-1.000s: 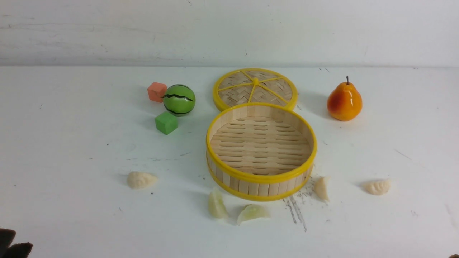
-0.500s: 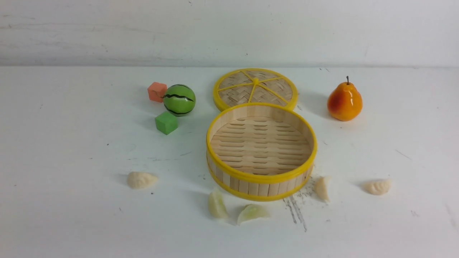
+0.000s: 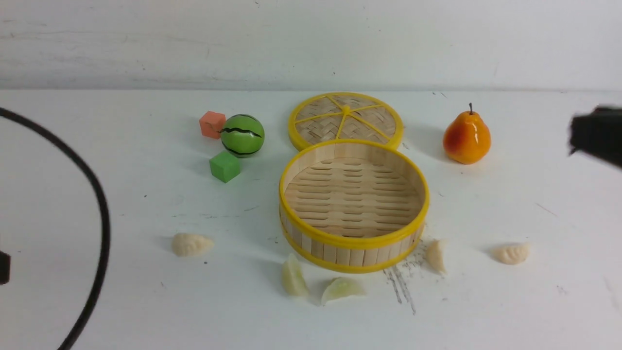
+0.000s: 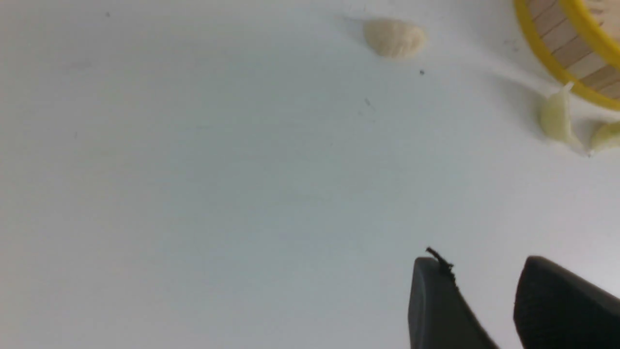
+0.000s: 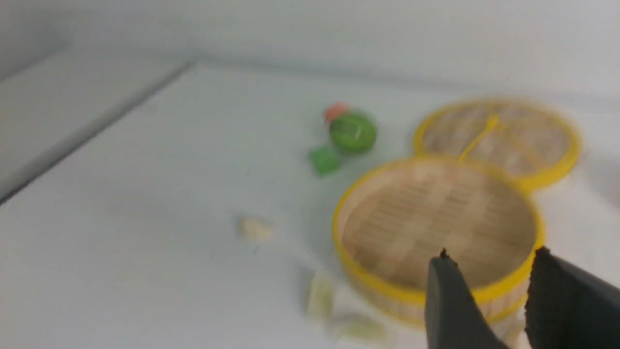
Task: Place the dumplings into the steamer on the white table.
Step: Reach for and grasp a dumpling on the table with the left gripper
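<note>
The steamer [image 3: 354, 243] stands mid-table on the white table [image 3: 97, 301], its slatted floor bare. Several dumplings lie on the table around its near side: one far left [image 3: 191, 244], two in front [image 3: 294, 277] [image 3: 341, 288], one by the right wall [image 3: 436, 254], one further right [image 3: 511, 253]. My left gripper [image 4: 479, 261] hangs open above bare table, apart from the left dumpling [image 4: 395, 37], with nothing between its fingers. My right gripper [image 5: 491, 259] is open and holds nothing, seen over the steamer's near rim [image 5: 387, 286] in a blurred view.
The flat woven lid [image 3: 346, 120] lies behind the steamer. An orange cube [image 3: 212, 124], a watermelon ball [image 3: 242, 135] and a green cube [image 3: 225, 166] sit back left, a pear [image 3: 466, 137] back right. A black cable [image 3: 99, 214] arcs at left; a blurred black arm part [image 3: 597, 136] shows at right.
A black cable has swung into the front view at left, and a blurred black arm part has come in at right. The steamer and dumplings have not moved.
</note>
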`<move>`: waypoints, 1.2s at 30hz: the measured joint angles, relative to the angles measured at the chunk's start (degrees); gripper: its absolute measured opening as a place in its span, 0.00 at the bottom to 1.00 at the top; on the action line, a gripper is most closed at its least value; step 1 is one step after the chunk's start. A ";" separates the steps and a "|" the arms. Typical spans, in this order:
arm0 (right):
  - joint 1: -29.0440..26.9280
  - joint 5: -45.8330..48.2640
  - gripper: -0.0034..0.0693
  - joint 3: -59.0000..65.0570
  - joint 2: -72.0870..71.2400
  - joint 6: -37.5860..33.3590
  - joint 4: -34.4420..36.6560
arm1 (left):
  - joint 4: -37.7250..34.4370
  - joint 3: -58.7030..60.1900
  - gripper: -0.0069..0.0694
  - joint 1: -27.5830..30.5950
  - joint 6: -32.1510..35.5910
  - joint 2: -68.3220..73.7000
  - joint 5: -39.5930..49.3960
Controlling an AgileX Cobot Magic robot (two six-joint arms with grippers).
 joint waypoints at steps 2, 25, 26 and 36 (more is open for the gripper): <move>0.33 5.80 0.38 -0.93 6.78 1.96 -1.60 | 0.19 -2.21 0.40 -2.45 -0.16 5.53 0.78; 27.88 19.69 0.38 -1.48 14.32 24.16 -35.69 | 7.88 -22.31 0.57 -14.96 -19.38 47.74 -7.64; 28.20 19.43 0.38 -1.48 14.32 24.16 -35.56 | 8.74 -22.37 0.61 -14.96 -23.19 49.07 -9.08; 28.60 18.92 0.38 -1.48 14.32 21.56 -34.63 | 12.87 -22.42 0.73 -13.83 -54.41 60.94 -19.32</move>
